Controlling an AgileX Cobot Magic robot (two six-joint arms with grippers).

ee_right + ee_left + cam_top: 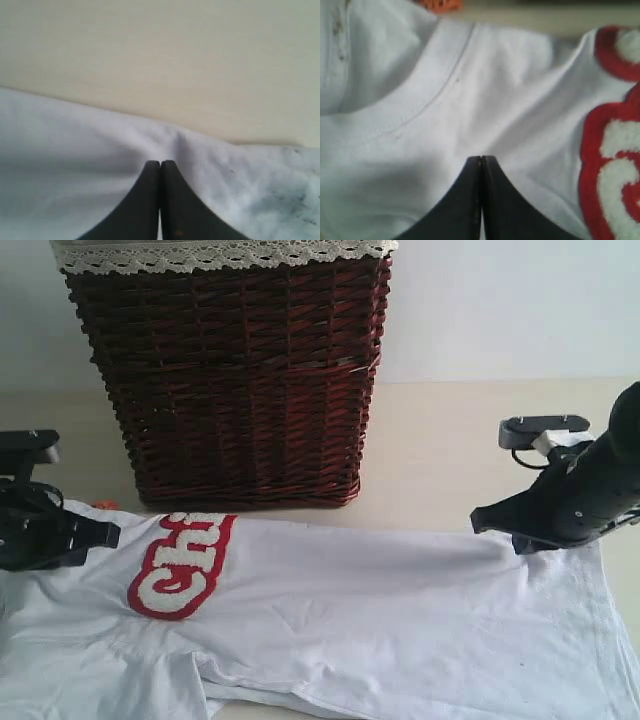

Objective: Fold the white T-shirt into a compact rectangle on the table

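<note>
1. The left claw (481, 159) is shut tight. Its two black fingers (462, 200) press together with no gap. Its tip touches the shirt (350, 610) just below the neck seam. I cannot tell if any cloth is pinched in it.
2. The right claw (160, 162) is shut tight too. Its tip sits at the shirt's far edge, where the cloth bunches into a small ridge. I cannot tell if cloth is pinched here either.
3. The white shirt lies spread out sideways on the desk (440, 460), in front of the basket (235, 380). The neck end is by the left claw and the other end is by the right claw.
4. Fuzzy white letters (180, 565) with red edges sit on the chest, near the left claw. They start with "Ch". I cannot read the rest.
5. A small orange label (440, 5) shows at the neck. It is too blurry to read.
6. The basket is dark red with white lace (220, 254) along its top.
</note>
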